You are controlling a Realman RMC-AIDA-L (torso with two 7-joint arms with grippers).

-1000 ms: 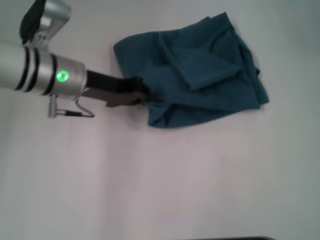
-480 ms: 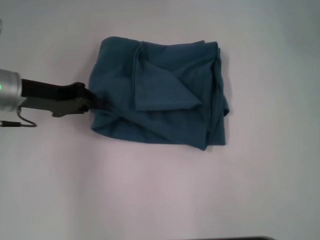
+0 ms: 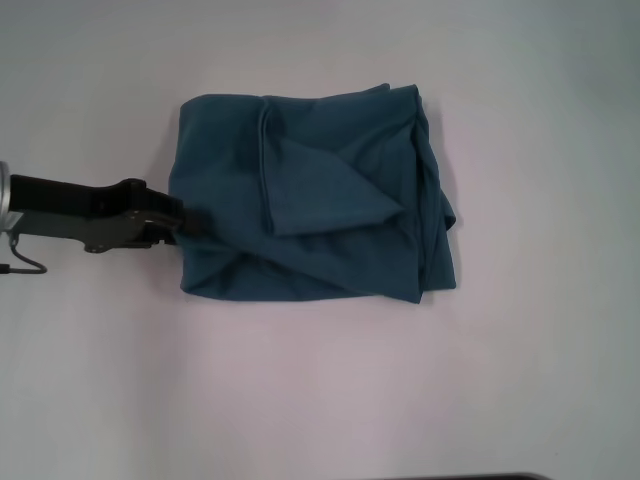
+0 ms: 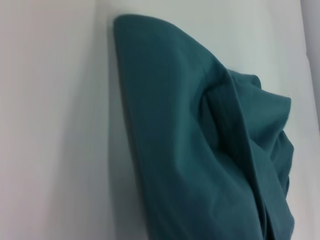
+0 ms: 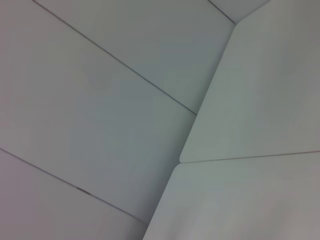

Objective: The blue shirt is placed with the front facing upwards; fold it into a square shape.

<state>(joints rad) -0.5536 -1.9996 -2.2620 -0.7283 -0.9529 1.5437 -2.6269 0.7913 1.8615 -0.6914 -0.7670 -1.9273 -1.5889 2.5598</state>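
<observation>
1. The head view looks steeply down on the white table [image 3: 320,400] from well above, taking in the whole blue shirt [image 3: 310,215] and the left gripper [image 3: 185,222] at its left edge.
2. The left wrist view sits close and low, looking across that same shirt [image 4: 200,150], which both views share.
3. The right wrist view faces pale flat panels [image 5: 100,100], sharing nothing with the others.

Blue shirt [image 3: 310,225]: dark teal-blue throughout, plain, no print showing on the folded layers. Left tool [image 3: 185,222]: black, on a silver arm segment. Tabletop [image 3: 330,390]: plain white, faint lilac cast, unpatterned.
</observation>
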